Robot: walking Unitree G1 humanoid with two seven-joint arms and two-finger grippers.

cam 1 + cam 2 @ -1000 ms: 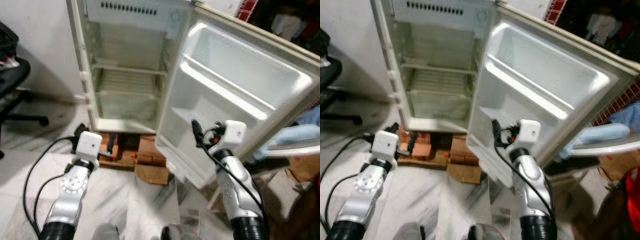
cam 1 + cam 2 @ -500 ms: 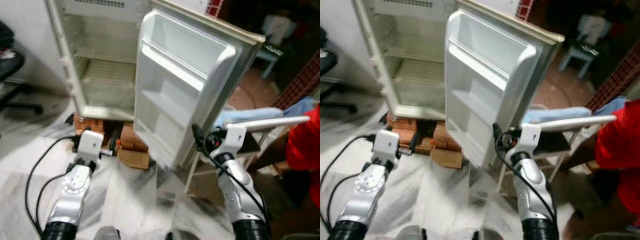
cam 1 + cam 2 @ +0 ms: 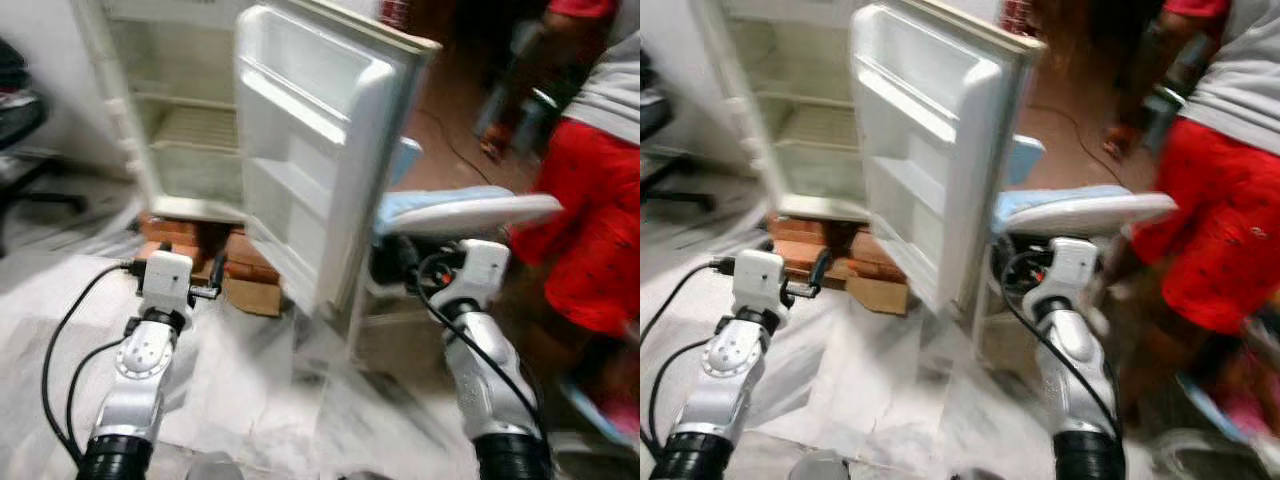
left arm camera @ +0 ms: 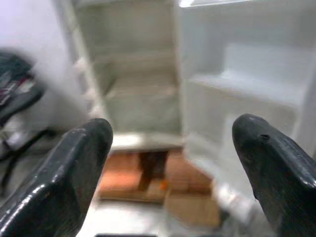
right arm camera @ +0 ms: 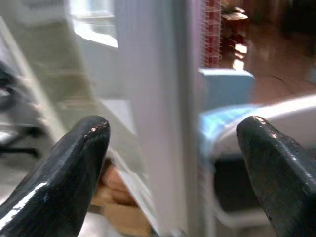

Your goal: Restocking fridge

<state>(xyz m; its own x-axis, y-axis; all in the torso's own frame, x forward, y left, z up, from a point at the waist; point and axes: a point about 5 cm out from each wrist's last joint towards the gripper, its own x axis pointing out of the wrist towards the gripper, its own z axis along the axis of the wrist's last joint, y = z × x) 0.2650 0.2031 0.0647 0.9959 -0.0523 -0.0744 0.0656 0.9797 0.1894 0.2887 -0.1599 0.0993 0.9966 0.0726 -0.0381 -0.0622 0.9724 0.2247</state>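
The fridge (image 3: 180, 120) stands ahead with its door (image 3: 300, 150) swung wide, shelves bare, so I judge restocking is hardly begun: nothing is loaded and I carry nothing. My left tool (image 4: 173, 182) and right tool (image 5: 173, 182) both have fingers apart. I count one fridge, one door, two tools, one person (image 3: 590, 200) nearby.

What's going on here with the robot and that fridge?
The robot stands before a small white fridge whose door hangs wide open; the shelves look bare. Both arms are raised, left gripper and right gripper open and holding nothing. The right one faces the door's edge. A person in red shorts stands at the right. The head views are blurred.
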